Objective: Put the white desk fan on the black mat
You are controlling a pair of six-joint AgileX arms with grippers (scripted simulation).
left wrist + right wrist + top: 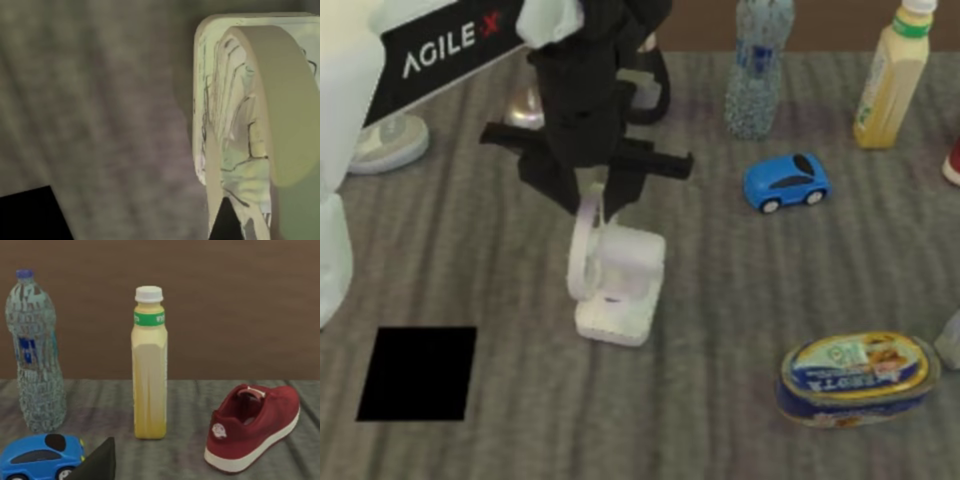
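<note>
Left gripper straddling the fan's ring, mat down toward the lower left

In the top view the left arm's black two-finger gripper (592, 200) sits directly over the small all-white plastic desk fan (615, 272) at the frame's centre, its fingers spread to either side of the upright round grille ring; whether they already pinch the ring I cannot tell. The fan stands on its rectangular base on the grey table (720, 290), ring edge-on, running up and down the frame. The flat matte black square mat (418, 373) lies in the lower left, well apart from the fan, so the carry likely runs down and left. The left wrist view shows the ring (280, 100) close up and a mat corner (27, 215). The right arm is out of frame.
</note>
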